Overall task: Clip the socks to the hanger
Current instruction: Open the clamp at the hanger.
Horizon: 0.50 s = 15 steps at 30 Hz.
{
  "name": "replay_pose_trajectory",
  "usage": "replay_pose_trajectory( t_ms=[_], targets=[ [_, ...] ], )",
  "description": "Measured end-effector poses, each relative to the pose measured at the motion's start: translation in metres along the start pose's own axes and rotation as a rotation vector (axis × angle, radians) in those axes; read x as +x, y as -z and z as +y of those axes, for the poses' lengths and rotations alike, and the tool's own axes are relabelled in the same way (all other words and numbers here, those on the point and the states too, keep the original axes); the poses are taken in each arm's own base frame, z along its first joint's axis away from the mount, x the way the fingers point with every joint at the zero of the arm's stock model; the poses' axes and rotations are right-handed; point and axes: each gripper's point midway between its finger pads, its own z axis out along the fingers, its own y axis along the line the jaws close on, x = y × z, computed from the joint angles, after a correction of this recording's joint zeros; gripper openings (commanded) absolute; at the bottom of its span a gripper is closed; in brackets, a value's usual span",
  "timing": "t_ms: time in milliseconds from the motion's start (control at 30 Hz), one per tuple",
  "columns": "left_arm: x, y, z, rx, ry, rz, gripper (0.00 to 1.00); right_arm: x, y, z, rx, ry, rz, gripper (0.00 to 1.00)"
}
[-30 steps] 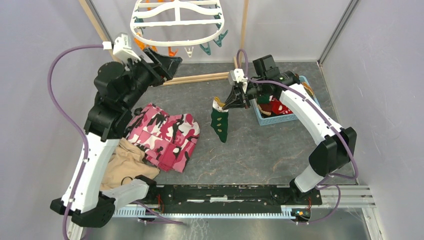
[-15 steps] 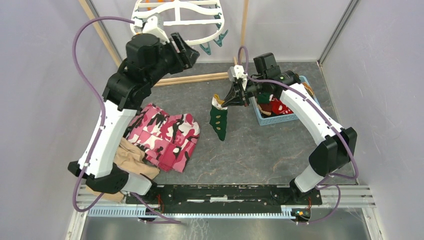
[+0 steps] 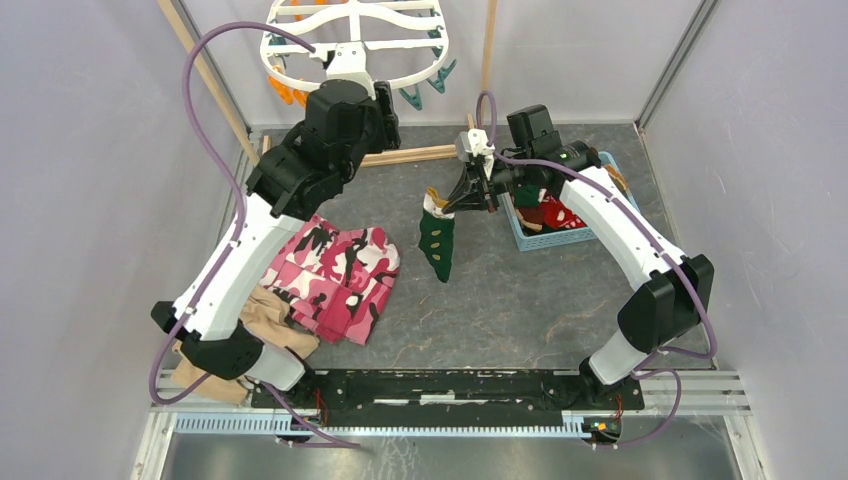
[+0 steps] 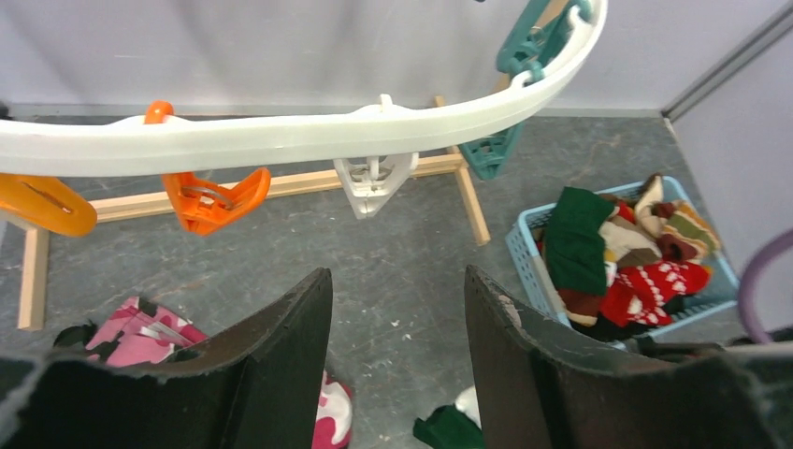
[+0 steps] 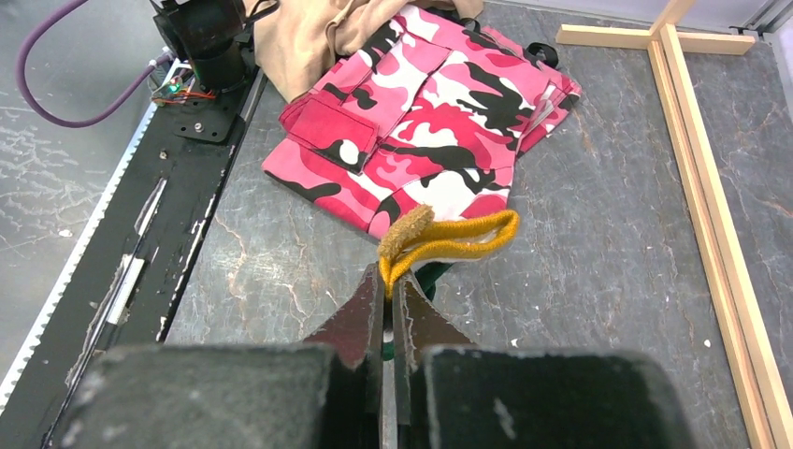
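Sock (image 3: 438, 245), dark green with a yellow cuff (image 5: 454, 236), dangled from the right gripper (image 5: 388, 281), jaws pinched tight on that cuff, between the camo garment (image 3: 335, 270) and the basket (image 4: 524, 257) of other socks (image 4: 645, 281). Left gripper (image 4: 397, 281) was up under the hanger (image 4: 281, 138), jaws wide apart, holding nothing, just below a white clip (image 4: 374, 180).

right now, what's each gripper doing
left gripper: open, holding nothing
right gripper: shut on the green sock, at its cuff
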Motion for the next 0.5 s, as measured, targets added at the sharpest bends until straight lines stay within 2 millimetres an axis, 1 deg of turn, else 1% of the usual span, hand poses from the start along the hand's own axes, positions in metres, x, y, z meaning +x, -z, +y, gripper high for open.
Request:
replay_pose_trajectory(
  t_ms=[133, 233, 300, 400, 500],
  targets=[
    [0.012, -0.011, 0.002, -0.020, -0.024, 0.007, 0.59, 0.001, 0.000, -0.001, 0.005, 0.002, 0.004, 0.00],
    [0.011, -0.013, 0.000, -0.014, -0.018, -0.002, 0.60, 0.001, 0.000, -0.002, 0.008, 0.004, 0.007, 0.00],
    [0.007, -0.012, -0.002, -0.003, -0.007, -0.019, 0.61, 0.003, 0.001, 0.000, 0.004, 0.006, 0.013, 0.00],
    [0.005, -0.005, 0.001, 0.003, -0.001, -0.028, 0.62, 0.005, 0.003, 0.007, -0.014, 0.000, 0.033, 0.00],
    [-0.001, 0.003, 0.003, 0.009, 0.009, -0.045, 0.65, -0.002, 0.009, 0.010, -0.021, 0.025, 0.041, 0.00]
  ],
)
